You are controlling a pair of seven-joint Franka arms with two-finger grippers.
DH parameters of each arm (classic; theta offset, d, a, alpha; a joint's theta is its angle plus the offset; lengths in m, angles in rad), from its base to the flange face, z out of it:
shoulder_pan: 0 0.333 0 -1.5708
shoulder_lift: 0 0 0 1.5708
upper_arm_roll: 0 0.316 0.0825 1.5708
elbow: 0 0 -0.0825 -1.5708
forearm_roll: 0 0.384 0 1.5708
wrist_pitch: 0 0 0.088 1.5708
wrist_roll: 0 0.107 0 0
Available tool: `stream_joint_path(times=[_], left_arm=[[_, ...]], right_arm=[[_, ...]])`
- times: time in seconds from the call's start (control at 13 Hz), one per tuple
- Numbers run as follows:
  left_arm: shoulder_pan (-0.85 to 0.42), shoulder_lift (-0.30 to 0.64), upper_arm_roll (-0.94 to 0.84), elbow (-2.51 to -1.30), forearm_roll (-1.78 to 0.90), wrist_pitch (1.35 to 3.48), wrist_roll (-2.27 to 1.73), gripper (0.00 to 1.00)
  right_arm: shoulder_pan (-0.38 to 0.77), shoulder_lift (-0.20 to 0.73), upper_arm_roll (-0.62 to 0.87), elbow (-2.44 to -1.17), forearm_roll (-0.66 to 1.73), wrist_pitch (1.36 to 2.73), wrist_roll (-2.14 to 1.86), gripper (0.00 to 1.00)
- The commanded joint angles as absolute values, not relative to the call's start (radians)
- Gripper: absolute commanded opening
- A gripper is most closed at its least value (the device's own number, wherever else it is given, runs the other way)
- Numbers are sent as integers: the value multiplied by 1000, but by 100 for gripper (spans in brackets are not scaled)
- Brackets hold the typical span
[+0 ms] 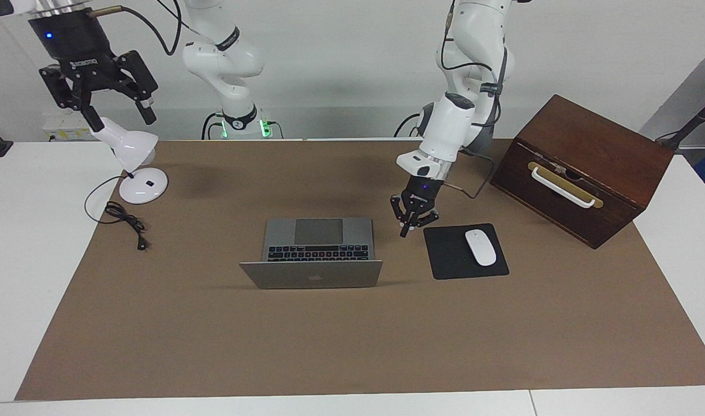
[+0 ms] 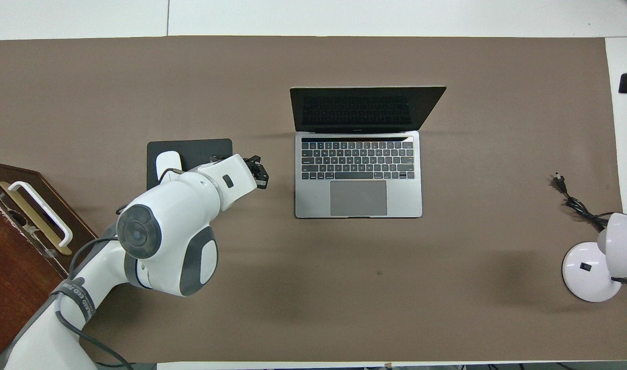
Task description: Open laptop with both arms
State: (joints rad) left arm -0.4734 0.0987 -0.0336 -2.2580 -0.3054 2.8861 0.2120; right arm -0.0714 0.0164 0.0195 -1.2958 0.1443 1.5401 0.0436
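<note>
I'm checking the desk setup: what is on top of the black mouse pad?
A white mouse lies on the mouse pad, clear in the facing view. From overhead the left arm covers much of both. The shut left gripper hangs beside the pad, not over it.

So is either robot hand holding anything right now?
No. The left gripper is shut on nothing, beside the open laptop; the right gripper hangs open, empty, above the lamp.
</note>
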Motion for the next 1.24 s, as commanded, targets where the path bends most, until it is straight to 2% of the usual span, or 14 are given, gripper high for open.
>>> stream_joint_path(times=[0.0,0.23,0.54,0.62,0.69,0.77,1.16], left_arm=[[-362,48,-35,-2220,-295,2701,352,0],[-244,6,-35,-2133,-178,2472,385,0],[-103,-64,-32,-1994,-146,2190,379,0],[-82,-80,-32,-1967,-100,2133,368,10],[-74,-86,-32,-1953,-74,2102,338,46],[-72,-107,-32,-1954,-66,2089,275,99],[-3,-144,-29,-1931,-66,2025,186,100]], right_arm=[[-84,-115,26,-1516,104,1516,61,100],[-89,-225,22,-1740,71,1525,66,100],[-112,-250,23,-1850,69,1542,104,100],[-112,-249,25,-1859,69,1567,116,100],[-112,-249,25,-1880,69,1594,120,100],[-110,-249,26,-1902,69,1626,120,100],[-107,-248,25,-1957,-7,1721,115,100]])
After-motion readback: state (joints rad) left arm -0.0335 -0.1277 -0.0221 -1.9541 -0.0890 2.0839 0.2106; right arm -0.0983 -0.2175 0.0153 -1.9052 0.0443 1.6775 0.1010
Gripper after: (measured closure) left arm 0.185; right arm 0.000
